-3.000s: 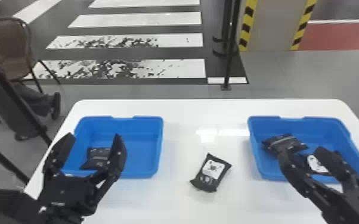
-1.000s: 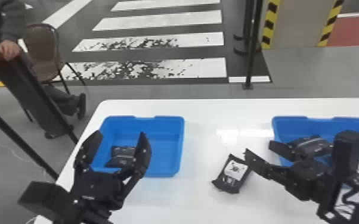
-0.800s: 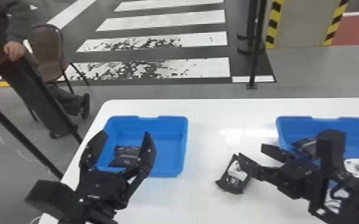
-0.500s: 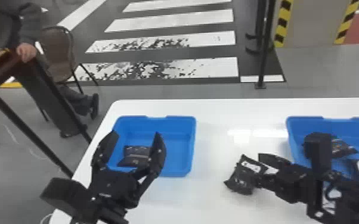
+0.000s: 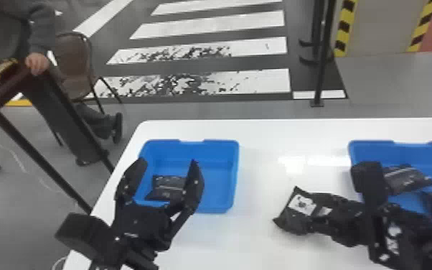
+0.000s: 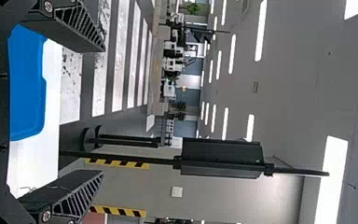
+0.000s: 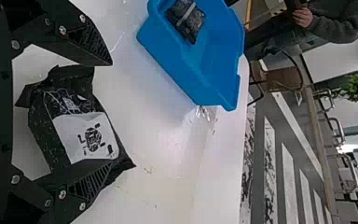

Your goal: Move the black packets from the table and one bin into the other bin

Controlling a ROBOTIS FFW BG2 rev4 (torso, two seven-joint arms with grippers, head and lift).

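Left gripper [image 5: 168, 162], right gripper [image 7: 111, 113]: fingers apart. Left bin [image 5: 236, 172] (presumed target) holds one packet [image 5: 165, 187]; table packet [image 7: 85, 135], right-bin packets [image 5: 409, 179] remain.

A blue plastic bin [image 6: 28, 88] is seen on the white counter [image 6: 52, 70], between the black end effector's [image 6: 103, 112] spread fingers.

From where I stand, the white table [image 5: 265, 158] leaves a way leftward and beyond the right gripper [image 5: 315, 213]. Leftward, the left bin's wall [image 5: 232, 176] blocks a low pass, and the left gripper [image 5: 168, 163] juts over that bin's near side. To the right gripper's right, the other bin's rim [image 5: 369, 143] stands in the way.
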